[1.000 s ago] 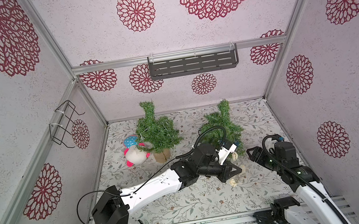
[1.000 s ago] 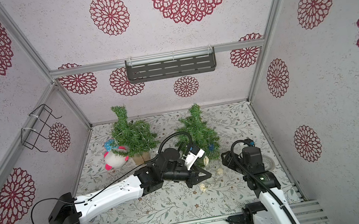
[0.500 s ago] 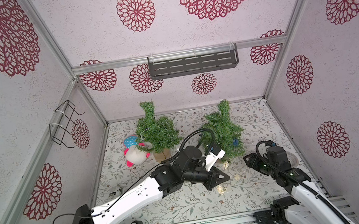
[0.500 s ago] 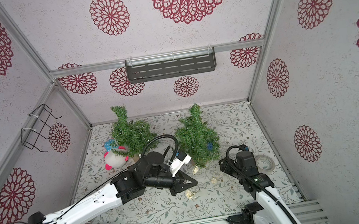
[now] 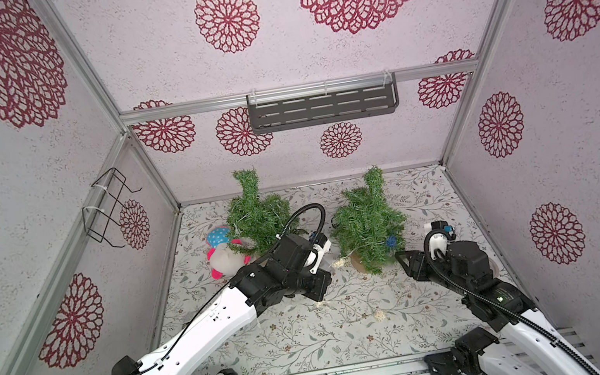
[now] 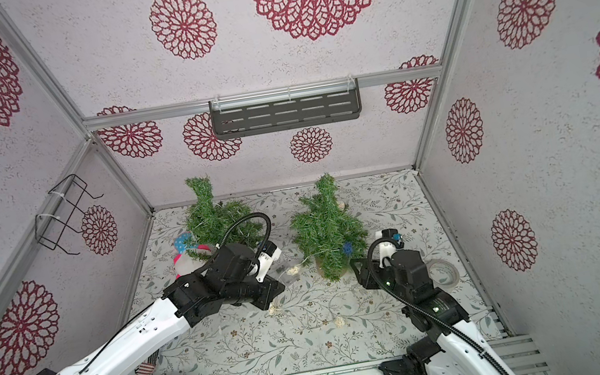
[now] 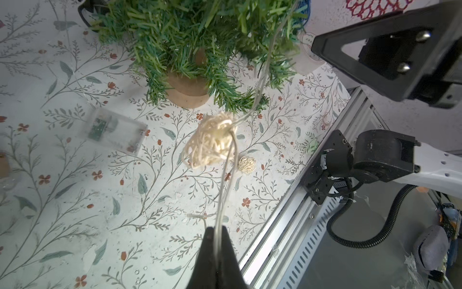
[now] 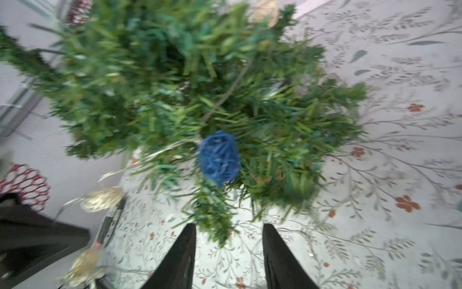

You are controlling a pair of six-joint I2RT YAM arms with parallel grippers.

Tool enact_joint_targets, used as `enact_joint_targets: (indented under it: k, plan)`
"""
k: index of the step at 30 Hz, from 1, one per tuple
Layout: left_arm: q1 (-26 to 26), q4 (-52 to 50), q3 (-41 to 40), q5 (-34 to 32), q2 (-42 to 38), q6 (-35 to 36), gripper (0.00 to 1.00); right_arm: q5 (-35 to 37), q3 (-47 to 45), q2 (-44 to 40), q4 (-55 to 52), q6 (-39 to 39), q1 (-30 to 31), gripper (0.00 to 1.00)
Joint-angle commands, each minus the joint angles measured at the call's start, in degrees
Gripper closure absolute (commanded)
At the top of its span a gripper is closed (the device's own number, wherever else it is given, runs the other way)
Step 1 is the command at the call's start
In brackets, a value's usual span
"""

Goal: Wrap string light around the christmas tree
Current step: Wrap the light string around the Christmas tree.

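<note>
The floral desk [image 5: 294, 344] carries everything here, and the white left arm [image 5: 210, 325] reaches across it toward the middle. Two small trees stand near the back: the christmas tree [image 5: 368, 226] on its round wooden base [image 7: 187, 90], and a second tree [image 5: 254, 220] toward the left wall with a plush toy [image 5: 226, 259] just beside it. The left pincer [image 7: 216, 230] is clenched on the string light [image 7: 211, 142]; its thin wire runs up from between the fingers past a pale woven ball hanging above the desk and on into the lower branches of the christmas tree. The right pincer [image 8: 228, 227] is released, jaws apart, at the tree's lower edge with the tip of a branch reaching between them, not gripped. A roll of tape [image 6: 442, 274] lies near the right wall beside the right arm. A clear battery box [image 7: 115, 132] lies on the desk near the tree's base. A blue woven ball [image 8: 218, 157] sits among the low branches, and a loose pale ball [image 7: 247, 164] rests on the desk toward the front.
</note>
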Motion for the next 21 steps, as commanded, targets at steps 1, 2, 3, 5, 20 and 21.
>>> enact_joint_targets:
  k: [1,2,3,5,20,21]
  plan:
    - [0.6,0.8,1.3,-0.1,0.8,1.3,1.00,-1.3,2.0,-0.5,4.0,2.8,3.3,0.49]
    - [0.7,0.9,1.2,-0.1,0.9,1.2,1.00,-1.1,1.9,-0.3,5.0,4.0,4.5,0.46]
    - [0.8,1.2,0.9,0.1,1.0,1.2,1.00,-0.8,1.6,-0.2,6.4,5.5,5.6,0.45]
    - [1.0,2.7,0.3,0.9,0.8,1.0,1.00,-0.1,0.6,1.2,11.9,9.4,8.7,0.41]
    - [0.9,13.9,-5.7,6.2,-2.0,-3.6,1.00,22.6,1.5,27.2,46.1,31.8,31.6,0.35]
    - [0.9,14.3,-5.9,6.5,-2.1,-3.6,1.00,23.4,1.5,28.3,47.2,33.4,31.9,0.37]
